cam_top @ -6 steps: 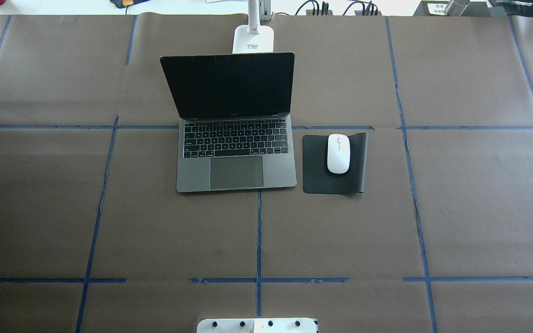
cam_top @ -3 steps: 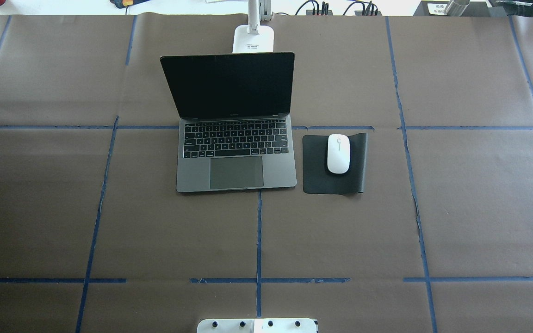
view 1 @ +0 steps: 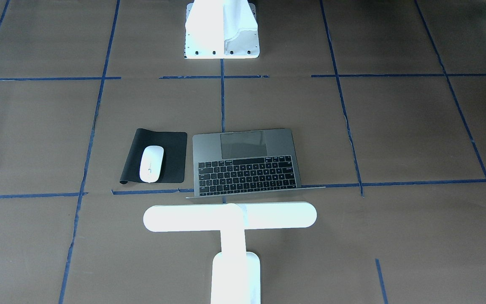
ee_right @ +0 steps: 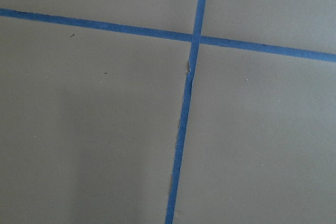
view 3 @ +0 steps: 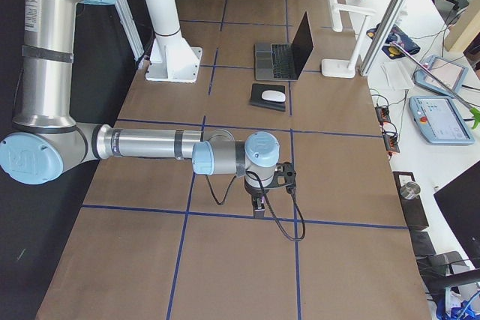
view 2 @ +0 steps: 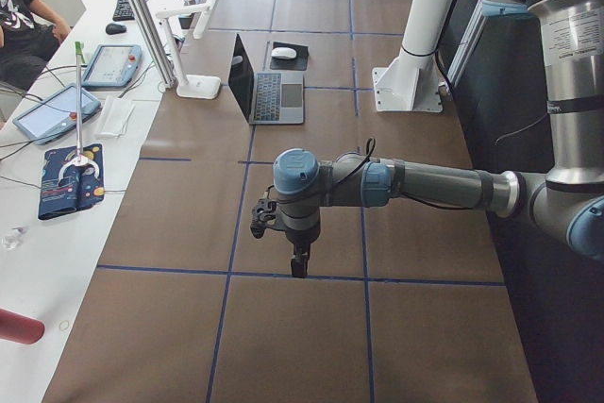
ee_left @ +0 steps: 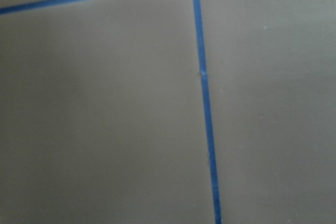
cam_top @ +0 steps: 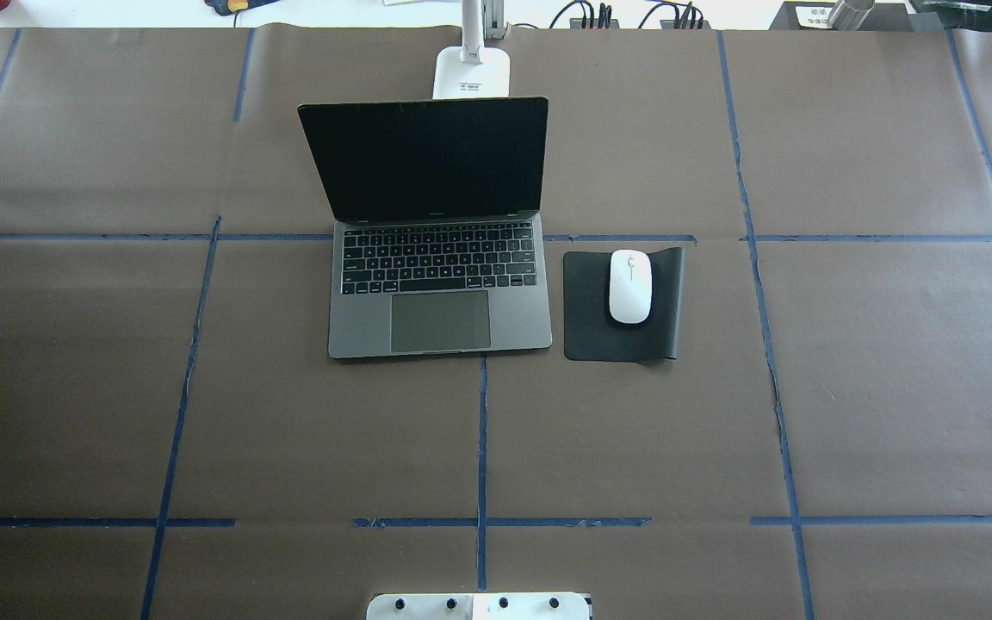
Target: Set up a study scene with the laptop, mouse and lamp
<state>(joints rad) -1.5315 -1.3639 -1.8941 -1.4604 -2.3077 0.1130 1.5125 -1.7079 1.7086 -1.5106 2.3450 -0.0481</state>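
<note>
The left gripper hangs fingers-down from its outstretched arm, high above the brown-paper-covered table and beside a strip of blue tape. It shows only in the side view, holding nothing, though I cannot tell how wide its jaws stand. The right gripper hangs the same way at the table's other end. It too shows only from the side, empty, but its opening cannot be told. Each wrist camera shows only paper and tape.

Well away from both grippers, between them along the table, the slim dark grey metal laptop sits open with its black screen tilted back. On the side toward the right gripper, just beside the laptop, lies a black rectangular mat. The small glossy white oval mouse rests on it. Behind the laptop's lid, on the side away from the robot, stands the white T-shaped desk lamp. On the robot's side is a white boxy base block.
</note>
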